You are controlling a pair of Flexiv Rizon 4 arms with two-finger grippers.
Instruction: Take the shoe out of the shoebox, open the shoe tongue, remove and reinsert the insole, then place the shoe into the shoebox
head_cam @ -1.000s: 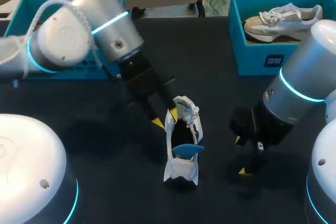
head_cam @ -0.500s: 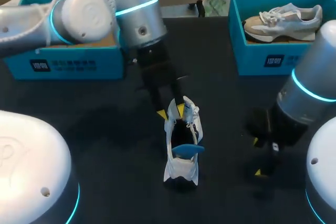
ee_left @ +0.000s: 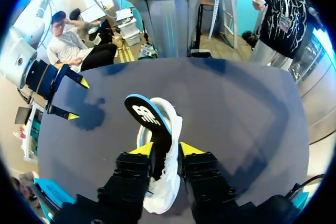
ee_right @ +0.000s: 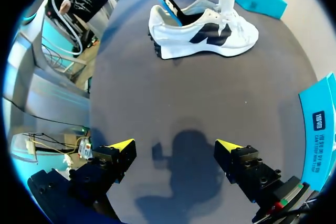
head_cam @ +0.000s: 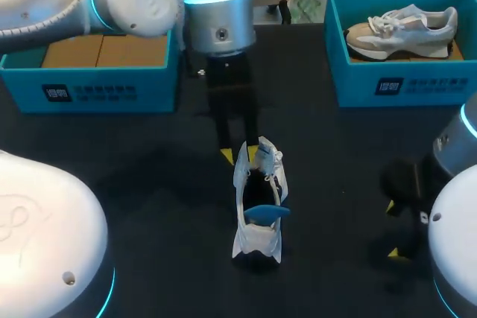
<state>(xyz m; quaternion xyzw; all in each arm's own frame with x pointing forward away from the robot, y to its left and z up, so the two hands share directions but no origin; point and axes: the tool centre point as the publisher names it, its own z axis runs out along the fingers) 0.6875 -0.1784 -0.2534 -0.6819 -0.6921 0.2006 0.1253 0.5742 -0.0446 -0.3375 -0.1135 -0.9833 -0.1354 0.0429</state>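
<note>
Straddling the tongue end of the white shoe [head_cam: 257,237], the left gripper [head_cam: 239,156] has its fingers set narrowly apart, with no visible pinch on the fabric between them. The shoe stands upright on the dark table [head_cam: 335,147]. Its long axis runs straight ahead from those fingers, and the blue insole [head_cam: 266,212] pokes up out of the heel beyond them. The right gripper [ee_right: 176,150], fingers spread wide on nothing, hovers well apart with the shoe broadside far ahead of it. The left arm is plainly nearer; any pull on the insole would likely follow the shoe's length.
</note>
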